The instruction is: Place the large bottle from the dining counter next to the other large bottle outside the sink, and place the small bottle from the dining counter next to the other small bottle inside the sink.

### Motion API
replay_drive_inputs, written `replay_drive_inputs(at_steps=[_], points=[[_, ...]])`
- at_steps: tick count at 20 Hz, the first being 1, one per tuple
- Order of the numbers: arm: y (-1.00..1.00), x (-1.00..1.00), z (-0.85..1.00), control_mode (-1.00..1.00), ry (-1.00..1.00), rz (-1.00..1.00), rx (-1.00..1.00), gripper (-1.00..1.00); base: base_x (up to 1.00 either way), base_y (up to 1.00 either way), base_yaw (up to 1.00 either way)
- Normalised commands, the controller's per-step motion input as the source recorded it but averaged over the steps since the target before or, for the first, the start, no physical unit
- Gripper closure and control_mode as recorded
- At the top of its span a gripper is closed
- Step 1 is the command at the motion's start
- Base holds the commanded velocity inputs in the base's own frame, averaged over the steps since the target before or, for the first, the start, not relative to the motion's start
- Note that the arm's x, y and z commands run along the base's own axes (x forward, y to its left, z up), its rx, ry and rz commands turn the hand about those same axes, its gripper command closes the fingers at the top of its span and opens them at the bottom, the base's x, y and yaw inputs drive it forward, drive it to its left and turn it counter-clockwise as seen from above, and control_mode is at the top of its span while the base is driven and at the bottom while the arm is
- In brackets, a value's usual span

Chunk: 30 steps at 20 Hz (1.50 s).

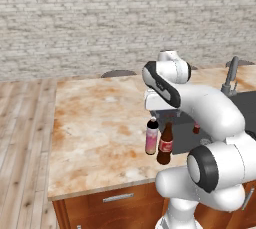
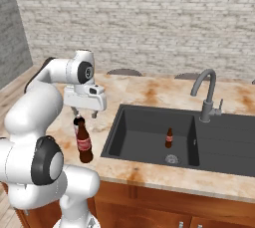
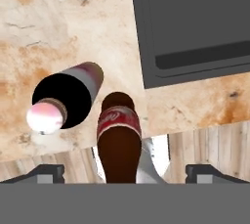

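The tool (image 3: 125,171) hangs spread wide with nothing between its tips, directly above the tall dark-brown glass bottle with a red label (image 1: 165,146), which stands upright below it, just beside the thick pink-and-white bottle with a black cap (image 1: 151,137). Both bottles rest on the beige-and-orange marbled tabletop (image 1: 100,128), outside the dark grey basin (image 2: 149,135) off to one side of the tool. Behind runs a pale brick wall (image 1: 100,18) and wooden plank flooring (image 1: 22,138).

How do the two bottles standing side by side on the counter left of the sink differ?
The large bottle is dark-brown glass with a red label and a narrow neck; the other large bottle is pink and white, thick-bodied, with a black cap. The brown one stands nearer the counter's front edge. Both stand upright, close together, about equally tall, outside the sink.
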Motion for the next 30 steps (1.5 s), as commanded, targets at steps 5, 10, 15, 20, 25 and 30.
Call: replay_drive_inputs(at_steps=[5, 10, 15, 20, 25, 30], points=[[-0.29, -0.4, 0.47, -1.0, 0.0, 0.0, 0.0, -1.0, 0.0, 0.0, 0.0], [-0.37, -0.61, 0.27, -1.0, -0.01, 0.0, 0.0, -1.0, 0.0, 0.0, 0.0], [-0.4, -0.57, 0.03, -1.0, -0.06, 0.0, 0.0, -1.0, 0.0, 0.0, 0.0], [-0.22, -0.15, 0.01, -1.0, -0.08, 0.0, 0.0, -1.0, 0.0, 0.0, 0.0], [-0.04, 0.33, 0.0, -1.0, -0.1, 0.0, 0.0, -1.0, 0.0, 0.0, 0.0], [-0.15, 0.23, 0.0, -1.0, -0.12, 0.0, 0.0, -1.0, 0.0, 0.0, 0.0]])
